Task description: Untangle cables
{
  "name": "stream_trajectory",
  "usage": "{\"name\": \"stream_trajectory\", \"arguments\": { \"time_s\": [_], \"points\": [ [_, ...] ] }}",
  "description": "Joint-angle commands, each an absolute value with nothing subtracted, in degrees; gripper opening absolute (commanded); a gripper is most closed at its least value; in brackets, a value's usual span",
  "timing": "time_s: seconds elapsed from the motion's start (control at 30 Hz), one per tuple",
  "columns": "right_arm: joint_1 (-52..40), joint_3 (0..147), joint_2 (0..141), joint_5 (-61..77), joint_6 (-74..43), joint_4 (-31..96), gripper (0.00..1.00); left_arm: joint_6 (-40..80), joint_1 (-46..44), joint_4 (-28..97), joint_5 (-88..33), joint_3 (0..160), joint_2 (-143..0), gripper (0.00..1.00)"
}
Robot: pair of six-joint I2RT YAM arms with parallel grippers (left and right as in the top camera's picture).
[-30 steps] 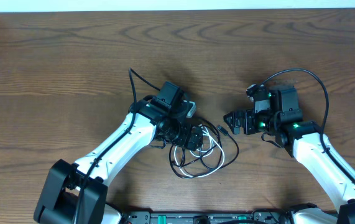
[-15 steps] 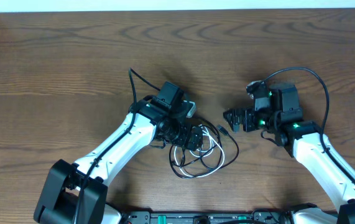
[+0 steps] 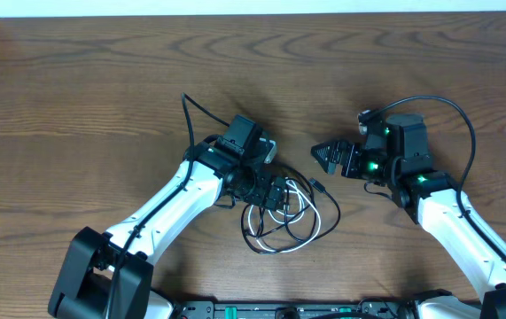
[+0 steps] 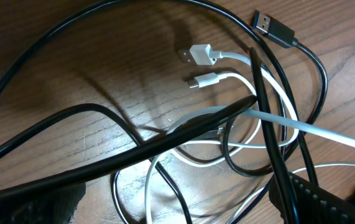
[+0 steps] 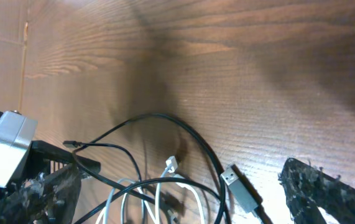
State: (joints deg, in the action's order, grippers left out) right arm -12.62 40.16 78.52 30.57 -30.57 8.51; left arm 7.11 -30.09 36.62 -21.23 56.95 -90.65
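— Where does the tangle (image 3: 286,215) lie from our two hands?

— Our left gripper (image 3: 276,195) sits right over the tangle's left part; its jaws are spread wide, with cords lying loose between them and nothing pinched. Our right gripper (image 3: 326,156) hangs just off the tangle's right edge, toward the far side; it too is spread wide and empty.

— Which end do we go for?

— We judge the black plug (image 5: 240,187); it sticks out of the tangle on that same right edge, so our right arm is the nearer one. Its long axis slants, the tip pointing away from us to the left and the cord curving round back in.

— And the count?

— One white cable (image 4: 317,129), with both its plugs showing near the tangle's middle. We see one flat black plug for certain; whether the black cords are one or two, we cannot tell.
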Motion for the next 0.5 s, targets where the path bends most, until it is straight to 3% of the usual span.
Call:
{"name": "stream_trajectory", "arguments": {
  "time_s": [0.0,0.23,0.47],
  "points": [
    [-12.80,40.38,78.76,32.14,-33.01,8.34,0.99,6.72,-29.91,37.01,-20.43,58.37,-90.87,1.00],
    [-12.82,40.38,78.76,32.08,-32.93,10.07,0.99,4.95,-26.30,35.92,-21.50,58.96,-90.54,1.00],
    [-14.11,40.38,78.76,32.08,-32.97,12.60,0.99,0.01,-15.33,36.21,-36.95,59.53,-90.54,1.00]
  ]
}}
